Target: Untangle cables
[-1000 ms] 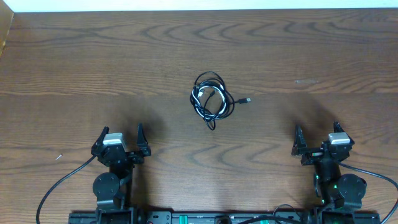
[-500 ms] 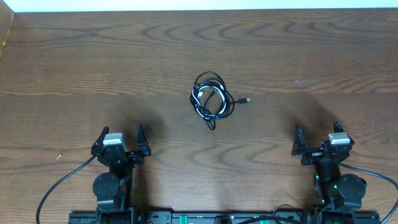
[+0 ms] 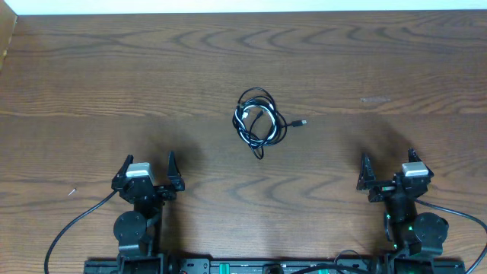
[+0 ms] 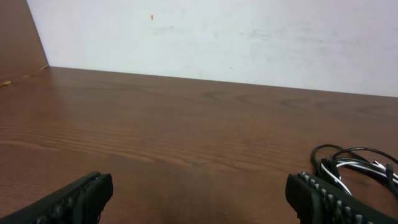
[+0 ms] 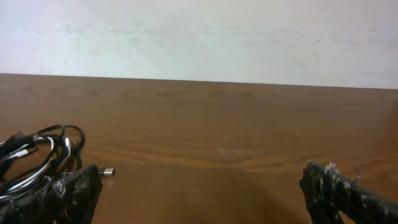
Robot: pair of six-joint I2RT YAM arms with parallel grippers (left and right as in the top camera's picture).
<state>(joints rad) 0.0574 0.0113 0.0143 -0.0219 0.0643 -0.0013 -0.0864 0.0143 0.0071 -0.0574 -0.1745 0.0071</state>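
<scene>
Two cables (image 3: pixel 257 120), one black, one white, in one tangled bundle

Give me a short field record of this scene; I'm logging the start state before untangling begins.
cables: black and white cords coiled in one bundle, mid-table, untouched
plug end: sticks out of the bundle toward the right arm's side
left gripper: open, empty, well apart from the bundle
right gripper: open, empty, well apart from the bundle
table: dark wood grain
</scene>
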